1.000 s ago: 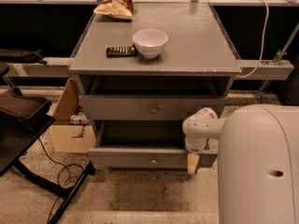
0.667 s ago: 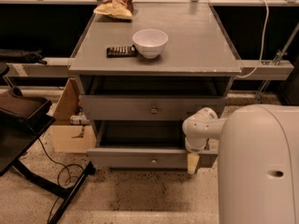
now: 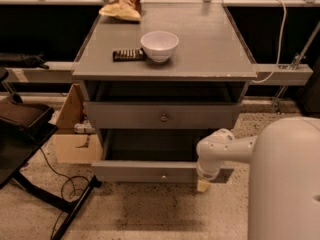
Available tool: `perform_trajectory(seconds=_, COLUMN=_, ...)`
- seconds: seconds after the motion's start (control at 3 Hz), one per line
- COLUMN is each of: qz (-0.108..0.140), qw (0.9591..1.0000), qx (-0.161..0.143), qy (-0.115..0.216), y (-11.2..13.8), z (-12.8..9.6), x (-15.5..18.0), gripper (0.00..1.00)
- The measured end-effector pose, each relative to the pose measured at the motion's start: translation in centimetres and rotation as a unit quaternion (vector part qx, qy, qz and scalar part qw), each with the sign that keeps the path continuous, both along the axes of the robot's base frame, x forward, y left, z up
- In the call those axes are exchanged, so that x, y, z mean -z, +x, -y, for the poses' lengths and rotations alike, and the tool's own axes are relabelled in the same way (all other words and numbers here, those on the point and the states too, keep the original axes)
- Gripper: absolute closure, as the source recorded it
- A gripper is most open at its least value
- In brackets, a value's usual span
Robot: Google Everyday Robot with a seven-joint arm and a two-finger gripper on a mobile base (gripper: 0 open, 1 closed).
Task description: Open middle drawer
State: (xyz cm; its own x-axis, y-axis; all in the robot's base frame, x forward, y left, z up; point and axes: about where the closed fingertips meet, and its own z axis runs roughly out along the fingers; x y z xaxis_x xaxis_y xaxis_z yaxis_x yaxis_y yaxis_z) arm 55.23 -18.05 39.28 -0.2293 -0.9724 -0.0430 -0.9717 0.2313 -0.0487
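Speckled floor point(image 3: 150, 214), two drawer fronts point(image 3: 125, 116), hand point(image 3: 203, 184) at right end of middle drawer point(image 3: 130, 172) (grip unclear)

Dim warm light, end effector point(image 3: 203, 185) low right

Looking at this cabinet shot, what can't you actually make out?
- The gripper, low at the right end of the lowest drawer: mostly hidden by the arm, camera view.
- Inside the middle drawer: hidden behind its front.
- The dark object beside the bowl: too blurred to identify.
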Motion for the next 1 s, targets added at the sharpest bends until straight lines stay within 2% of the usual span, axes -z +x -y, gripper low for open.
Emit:
perform_trajectory(seconds=0.33, qz=-0.02, qw=0.9997, qx=-0.001, qy=0.012, y=-1.8, z=-1.3, x=-0.2, gripper=0.65)
perform_trajectory(seconds=0.67, qz=-0.02, qw=0.9997, qx=-0.001, qy=0.012, y=-1.8, z=-1.3, x=-0.4, gripper=0.88)
perform_trajectory(seconds=1.0, qz=-0.051, qw=0.9982, qx=0.011, qy=0.03, y=-5.6, z=-1.2, x=-0.6, gripper=1.0)
